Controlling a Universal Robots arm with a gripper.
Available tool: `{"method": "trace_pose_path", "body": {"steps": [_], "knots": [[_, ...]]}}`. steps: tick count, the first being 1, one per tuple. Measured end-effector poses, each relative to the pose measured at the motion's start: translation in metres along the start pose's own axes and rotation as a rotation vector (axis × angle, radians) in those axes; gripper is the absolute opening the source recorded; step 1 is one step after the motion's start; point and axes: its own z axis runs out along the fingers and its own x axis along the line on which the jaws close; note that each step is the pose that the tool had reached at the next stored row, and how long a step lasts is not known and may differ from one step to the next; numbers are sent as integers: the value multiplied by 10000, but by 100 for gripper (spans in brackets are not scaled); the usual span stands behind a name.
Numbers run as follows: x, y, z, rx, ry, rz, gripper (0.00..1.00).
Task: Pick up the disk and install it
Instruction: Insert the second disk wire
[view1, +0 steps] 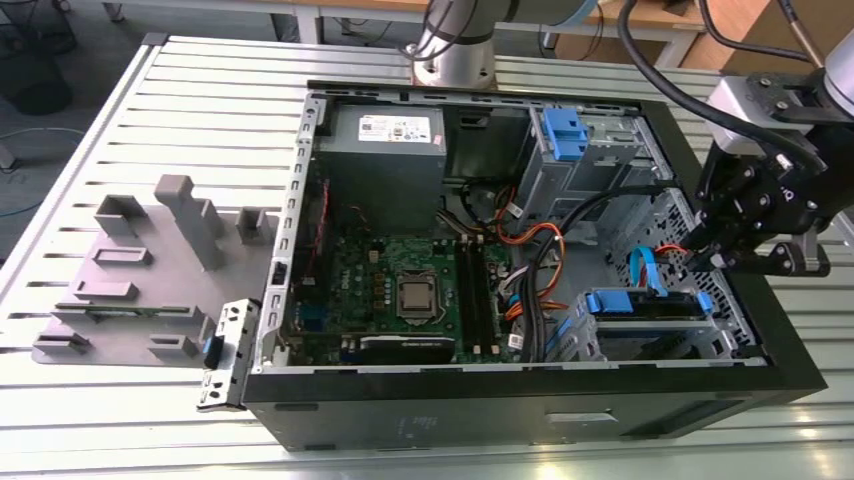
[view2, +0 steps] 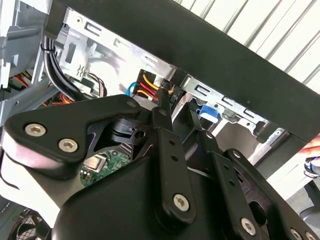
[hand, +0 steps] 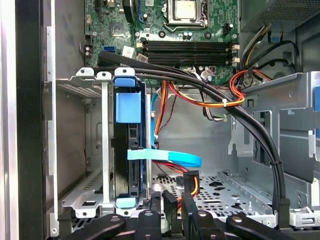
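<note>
The disk (view1: 647, 303) sits on edge in the lower drive bay of the open computer case (view1: 534, 395), framed by its blue carrier. In the first wrist view the disk (hand: 128, 107) stands in its metal cage with a light blue flat cable crossing in front of it. My gripper (view1: 707, 262) hangs inside the case at the exterior view's right, just beside that bay. Its fingers stand a little apart, with the tips of the gripper (hand: 172, 200) next to a black power connector (hand: 190, 181) on red and yellow wires. In the second wrist view the gripper (view2: 170, 102) touches that connector (view2: 159, 92); whether it grips it is unclear.
The green motherboard (view1: 400, 290) fills the case floor, and the grey power supply (view1: 384, 140) sits at the back. A second blue-tabbed drive cage (view1: 565, 135) stands at the back right. Thick black cables (hand: 240, 110) arc across the bay. A grey slotted fixture (view1: 134, 280) lies on the slatted table.
</note>
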Motion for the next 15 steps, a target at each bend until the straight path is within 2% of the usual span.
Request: {"method": "trace_pose_path", "body": {"steps": [11, 13, 15], "knots": [[-4, -2, 12, 1, 17, -1, 29], [-4, -2, 12, 0, 19, -2, 17], [-4, -2, 12, 1, 21, -1, 17]]}}
